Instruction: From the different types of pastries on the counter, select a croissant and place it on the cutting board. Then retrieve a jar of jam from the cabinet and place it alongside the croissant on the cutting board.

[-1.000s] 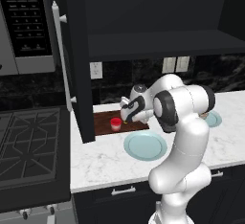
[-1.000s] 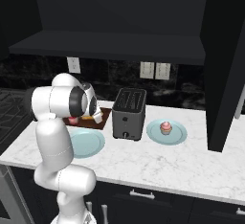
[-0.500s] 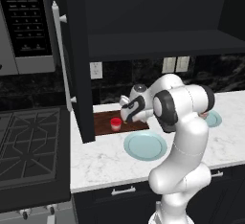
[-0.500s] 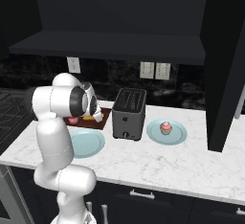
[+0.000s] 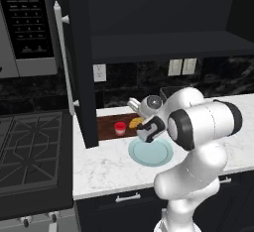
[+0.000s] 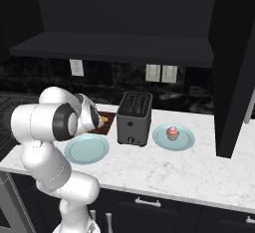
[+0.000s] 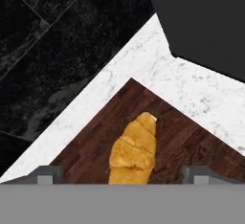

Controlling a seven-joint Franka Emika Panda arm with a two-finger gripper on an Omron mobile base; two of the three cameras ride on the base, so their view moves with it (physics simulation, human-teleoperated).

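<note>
From the left base view, going left to right: the stove sits at the far left, then the open black cabinet (image 5: 82, 77) with its silver bar handle, and just past its door the dark wooden cutting board (image 5: 106, 127) lies on the white worktop (image 5: 104, 166). On the board stands the red jar of jam (image 5: 119, 128), and right beside it, apart by a small gap, lies the croissant (image 5: 135, 123). The hand (image 5: 144, 137) hangs over the croissant.

What has changed in the last second is the grip: the fingers were much closer together and have spread wide, and the jar stands on the board free of them. In the hand view the two finger tips (image 7: 47, 174) sit far apart with the croissant (image 7: 134, 149) lying loose on the board (image 7: 177, 137) between them (nothing is gripped).

Further right, in the right base view, are a toaster (image 6: 133, 118) and the pink cupcake (image 6: 172, 133) on its own plate (image 6: 187, 140).

With croissant and jar side by side on the board and the hand let go, the task looks finished; what remains is likely only to lift clear without knocking either.
</note>
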